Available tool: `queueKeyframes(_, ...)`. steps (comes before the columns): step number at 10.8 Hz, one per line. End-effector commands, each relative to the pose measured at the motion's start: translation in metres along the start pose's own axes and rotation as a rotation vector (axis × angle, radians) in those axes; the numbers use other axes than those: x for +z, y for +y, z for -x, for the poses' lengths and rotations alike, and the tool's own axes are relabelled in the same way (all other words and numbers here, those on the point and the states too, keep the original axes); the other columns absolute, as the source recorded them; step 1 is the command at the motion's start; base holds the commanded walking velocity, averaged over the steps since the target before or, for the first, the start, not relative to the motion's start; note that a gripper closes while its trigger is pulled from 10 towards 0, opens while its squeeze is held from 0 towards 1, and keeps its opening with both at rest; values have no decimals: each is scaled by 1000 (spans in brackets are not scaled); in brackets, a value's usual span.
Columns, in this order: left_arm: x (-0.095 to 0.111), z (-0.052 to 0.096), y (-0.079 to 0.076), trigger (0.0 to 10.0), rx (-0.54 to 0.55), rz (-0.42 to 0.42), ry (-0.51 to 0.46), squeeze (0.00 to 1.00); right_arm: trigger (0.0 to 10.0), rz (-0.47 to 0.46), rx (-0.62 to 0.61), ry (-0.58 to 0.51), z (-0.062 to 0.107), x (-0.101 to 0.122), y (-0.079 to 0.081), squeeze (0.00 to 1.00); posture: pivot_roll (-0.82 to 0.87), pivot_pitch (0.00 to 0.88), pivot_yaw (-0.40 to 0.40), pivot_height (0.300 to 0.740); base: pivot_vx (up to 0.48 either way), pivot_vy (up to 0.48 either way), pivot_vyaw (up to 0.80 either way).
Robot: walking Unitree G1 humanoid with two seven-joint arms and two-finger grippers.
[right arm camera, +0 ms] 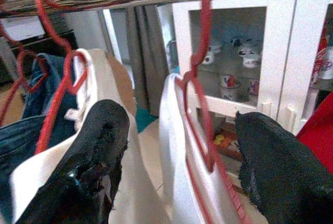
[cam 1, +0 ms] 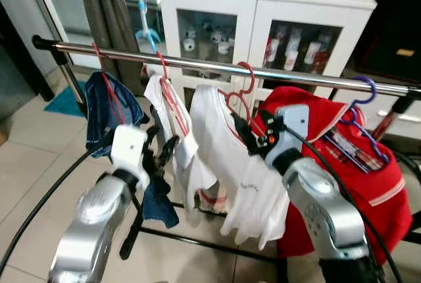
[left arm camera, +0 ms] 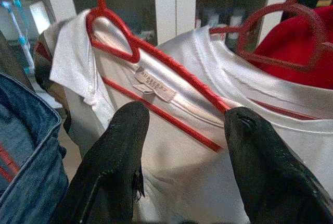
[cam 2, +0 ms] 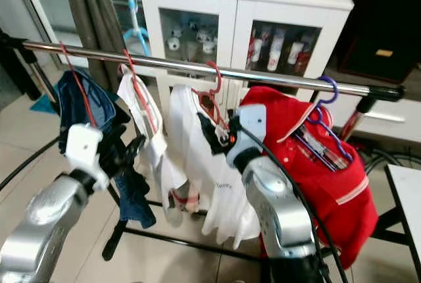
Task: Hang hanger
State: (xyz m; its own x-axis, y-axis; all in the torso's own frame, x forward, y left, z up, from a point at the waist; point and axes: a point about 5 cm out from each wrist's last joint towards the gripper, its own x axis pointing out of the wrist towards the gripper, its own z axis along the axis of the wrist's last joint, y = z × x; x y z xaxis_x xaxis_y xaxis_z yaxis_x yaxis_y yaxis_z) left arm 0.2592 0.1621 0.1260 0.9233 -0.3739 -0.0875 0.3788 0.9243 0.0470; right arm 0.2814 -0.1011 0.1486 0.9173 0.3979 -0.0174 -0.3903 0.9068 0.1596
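Left eye view shows a chrome rail [cam 1: 197,64] running across the scene, with four garments hung along it. From the robot's left these are a blue denim piece [cam 1: 105,108] on a thin red hanger, a white collared shirt [cam 1: 172,122] on a red hanger [cam 1: 168,92], a white T-shirt [cam 1: 230,158] on another red hanger [cam 1: 242,95] hooked over the rail, and a red polo [cam 1: 342,158] on a purple hanger [cam 1: 358,108].

The right end effector [cam 1: 253,135] is raised at the neck of the white T-shirt, just below that hanger's hook. In the right wrist view its fingers [right arm camera: 99,151] are spread apart, and the hanger's red wire runs down between them without being gripped.

The left end effector [cam 1: 161,154] is lifted in front of the white collared shirt. In the left wrist view its fingers [left arm camera: 117,156] are also spread and hold nothing, with the shirt's hanger bar lying just beyond the tips.

A white glass-fronted cabinet [cam 1: 263,13] stands behind the rail.
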Motion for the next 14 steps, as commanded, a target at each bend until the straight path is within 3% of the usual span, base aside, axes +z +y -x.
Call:
queueKeyframes(1,1,-3,3,10000,7,18,-5,0,10000,16,-19,-14,2,2,-2,0,-8,0,48,740,0,0,0)
queueKeyframes(5,1,-11,0,10000,-32,24,-1,0,10000,37,-60,-31,6,5,-9,0,-30,0,76,740,0,235,0)
queueKeyframes(8,3,-13,3,10000,-36,15,-5,0,10000,106,46,-80,6,17,0,0,-29,0,71,740,0,383,0)
queueKeyframes(14,2,-8,5,10000,-34,10,1,0,10000,76,85,-90,5,23,7,0,-19,0,74,740,0,389,0)
